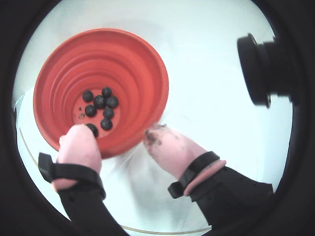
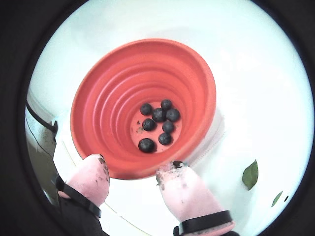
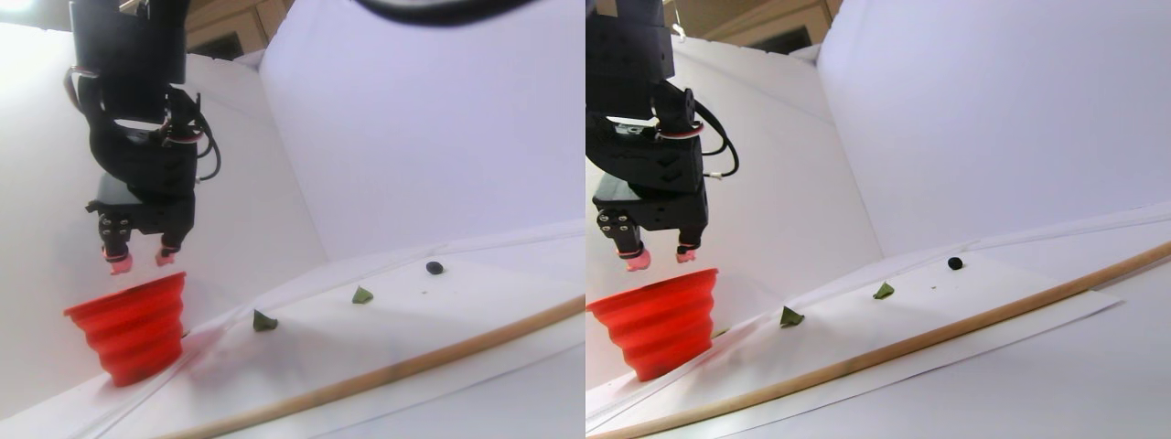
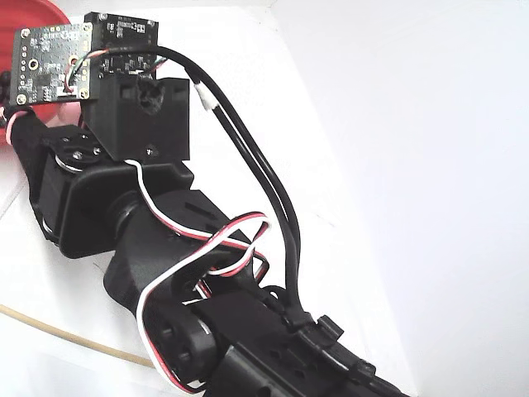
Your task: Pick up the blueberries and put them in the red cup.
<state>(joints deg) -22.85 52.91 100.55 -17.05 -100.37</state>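
Here we see our gripper (image 2: 133, 172) spread wide and empty, just above the red cup (image 2: 98, 98), blueberries (image 2: 158, 115) clustered inside.

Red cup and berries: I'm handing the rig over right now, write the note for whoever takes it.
Gripper: open, empty, pink-tipped jaws apart just above the near rim of the round red-orange stepped collapsible cup.
In the cup: eight small dark blue-black blueberries on its floor.
Left: one dark round berry on the white table, beyond two flat green leaves, seen in the stereo pair view. No other loose berries are visible.
Next, probably: lift clear, go to that berry, skip the leaves.
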